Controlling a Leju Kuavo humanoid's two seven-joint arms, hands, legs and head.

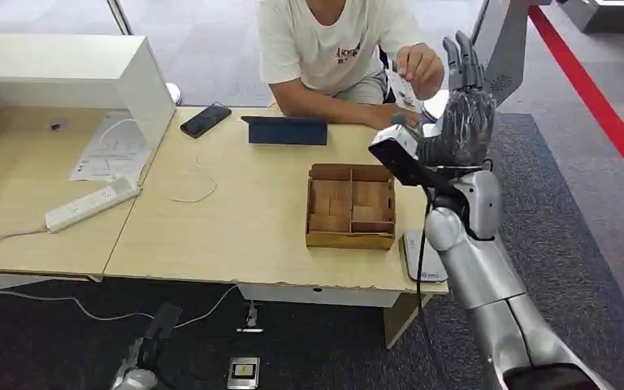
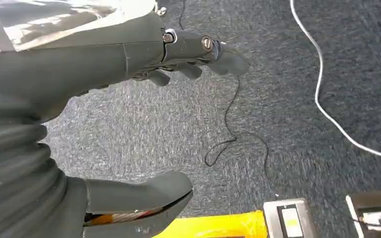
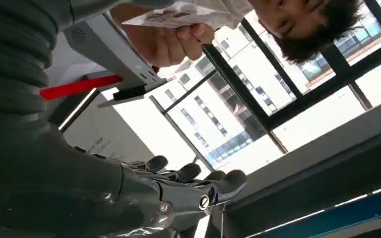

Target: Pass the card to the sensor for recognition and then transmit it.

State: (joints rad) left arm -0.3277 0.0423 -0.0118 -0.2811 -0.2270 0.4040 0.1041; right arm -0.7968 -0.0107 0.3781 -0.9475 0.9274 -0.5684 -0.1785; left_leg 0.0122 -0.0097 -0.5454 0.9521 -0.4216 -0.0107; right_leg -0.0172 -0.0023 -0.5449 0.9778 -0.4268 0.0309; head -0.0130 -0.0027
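Note:
A person across the table holds the white card (image 1: 406, 88) up in one hand (image 1: 424, 69), right beside my raised right hand (image 1: 463, 110). My right hand stands upright with its fingers straight and apart and nothing in it. In the right wrist view the card (image 3: 171, 15) sits in the person's hand (image 3: 171, 43), apart from my right hand (image 3: 178, 191). A flat white sensor pad (image 1: 422, 256) lies at the table's near right edge. My left hand (image 2: 129, 64) hangs over the dark carpet, empty, with its fingers apart.
A wooden compartment box (image 1: 351, 207) stands on the table (image 1: 236, 227) next to the pad. Further back lie a dark tablet (image 1: 286, 130) and a phone (image 1: 205, 119). A white box (image 1: 73, 77) and a power strip (image 1: 91, 205) are at the left. Cables run over the floor (image 2: 322, 99).

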